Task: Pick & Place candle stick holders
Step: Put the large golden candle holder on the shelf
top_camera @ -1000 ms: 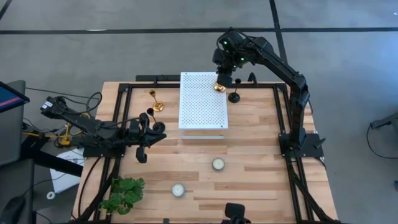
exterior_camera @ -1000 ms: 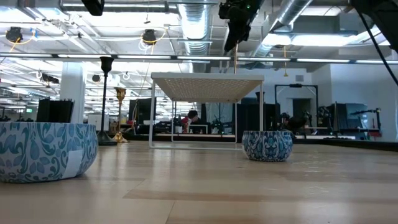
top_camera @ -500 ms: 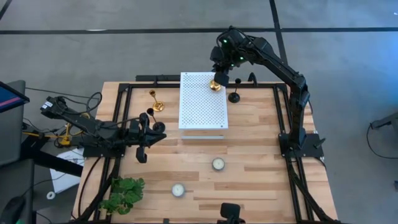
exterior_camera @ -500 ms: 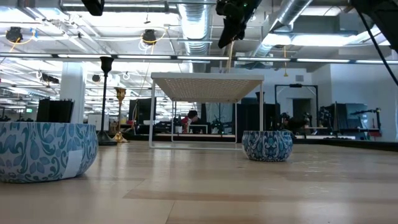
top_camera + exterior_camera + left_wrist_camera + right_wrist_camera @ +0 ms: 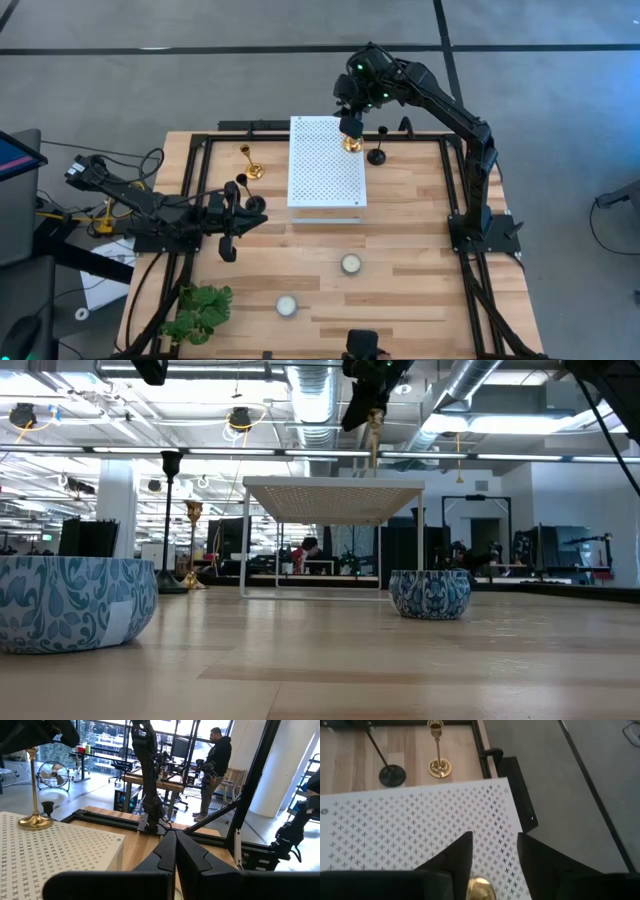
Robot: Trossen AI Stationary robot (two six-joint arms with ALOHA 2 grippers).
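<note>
A gold candle stick holder point(image 5: 352, 145) stands upright by its round base on the far right corner of the white perforated platform point(image 5: 322, 170). Its stem also shows in the low view point(image 5: 374, 445) and in the left wrist view point(image 5: 34, 795). My right gripper point(image 5: 492, 857) hangs open just above it, with the holder's top cup point(image 5: 480, 890) free just below the fingers. One black holder point(image 5: 377, 155) stands on the table right of the platform. A gold holder point(image 5: 439, 752) and a black holder point(image 5: 387, 767) stand left of it. My left gripper point(image 5: 175, 847) waits shut near the table's left side.
Two blue patterned bowls with candles point(image 5: 350, 263) point(image 5: 287, 305) sit on the near half of the table. A green plant point(image 5: 197, 312) lies at the near left corner. A black frame point(image 5: 200, 180) runs along the table's edges. A person point(image 5: 216, 765) stands in the room beyond.
My right gripper has opened and let go of the gold holder, tipping a little above it. The holder was held leaning over the platform's far right corner. It now stands upright there on its base, with its top cup free below the fingers.
</note>
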